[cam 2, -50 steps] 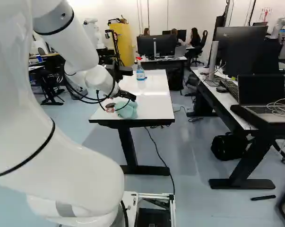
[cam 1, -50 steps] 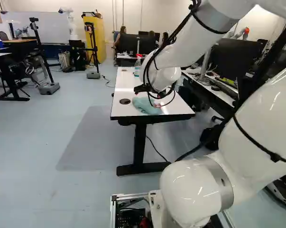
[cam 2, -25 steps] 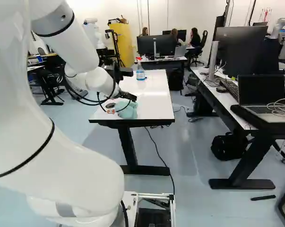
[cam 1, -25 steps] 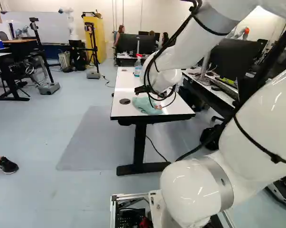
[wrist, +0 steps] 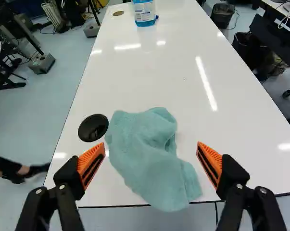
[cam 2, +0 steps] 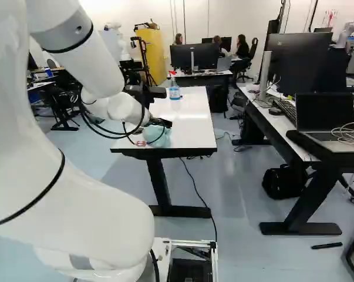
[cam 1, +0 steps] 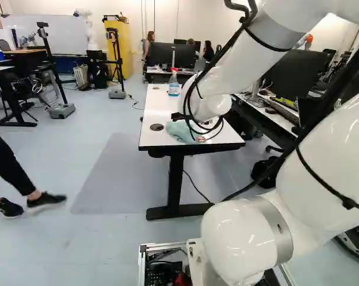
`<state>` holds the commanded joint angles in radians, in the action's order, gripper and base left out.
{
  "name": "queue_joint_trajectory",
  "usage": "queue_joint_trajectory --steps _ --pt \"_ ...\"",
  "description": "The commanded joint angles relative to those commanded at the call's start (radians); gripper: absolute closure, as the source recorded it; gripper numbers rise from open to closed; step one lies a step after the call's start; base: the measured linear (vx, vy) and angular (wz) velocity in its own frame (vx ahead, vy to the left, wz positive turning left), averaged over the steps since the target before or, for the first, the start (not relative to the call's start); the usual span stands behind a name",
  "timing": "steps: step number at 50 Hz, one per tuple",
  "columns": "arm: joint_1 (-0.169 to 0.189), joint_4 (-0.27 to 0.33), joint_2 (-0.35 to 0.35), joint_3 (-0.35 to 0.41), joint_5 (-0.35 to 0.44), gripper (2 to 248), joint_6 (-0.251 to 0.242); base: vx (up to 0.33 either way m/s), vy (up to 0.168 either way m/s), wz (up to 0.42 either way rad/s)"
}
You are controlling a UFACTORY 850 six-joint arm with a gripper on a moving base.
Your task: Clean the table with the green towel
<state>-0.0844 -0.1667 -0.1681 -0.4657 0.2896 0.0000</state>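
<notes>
Evidently, the gripper (wrist: 151,150) is holding its fingers wide apart, with the green towel (wrist: 145,156) lying crumpled between them on the table (wrist: 231,139). Grasping is seemingly coming first (wiping is waiting), so the next move is calling for lowering and closing.

The wrist view crops the top of the spray bottle (wrist: 145,13) and far end of the table (wrist: 145,77).

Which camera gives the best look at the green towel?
The wrist view, because the towel shows large and whole there, between the open fingers of the claw. The left base view shows it small, with cables crossing it; in the right base view, claw and cables partly cover it.
</notes>
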Motion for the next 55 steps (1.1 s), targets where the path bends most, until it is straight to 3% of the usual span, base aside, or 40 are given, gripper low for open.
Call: queue_joint_trajectory --steps 55 --pt "0.061 0.120 -0.080 0.273 0.420 3 0.000 0.000 0.000 0.000"
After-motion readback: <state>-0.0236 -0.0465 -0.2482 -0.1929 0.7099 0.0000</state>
